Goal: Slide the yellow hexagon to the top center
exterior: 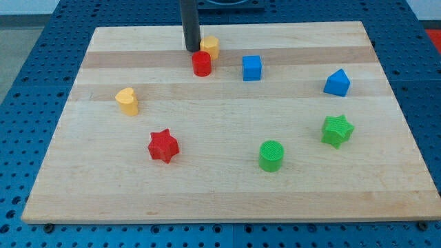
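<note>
I count eight blocks: two yellow (210, 46) (127, 100), two red (201, 63) (163, 145), two blue (252, 67) (337, 83), two green (271, 156) (337, 130).

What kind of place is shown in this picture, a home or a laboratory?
Probably a robotics lab bench. A wooden board lies on a blue perforated table, small coloured blocks such as the yellow hexagon are scattered on it, and my tip stands just left of that hexagon.

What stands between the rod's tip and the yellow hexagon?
Nothing visible. My tip sits just to the view's left of the yellow hexagon, with no block between them; the red cylinder lies just below it.
</note>
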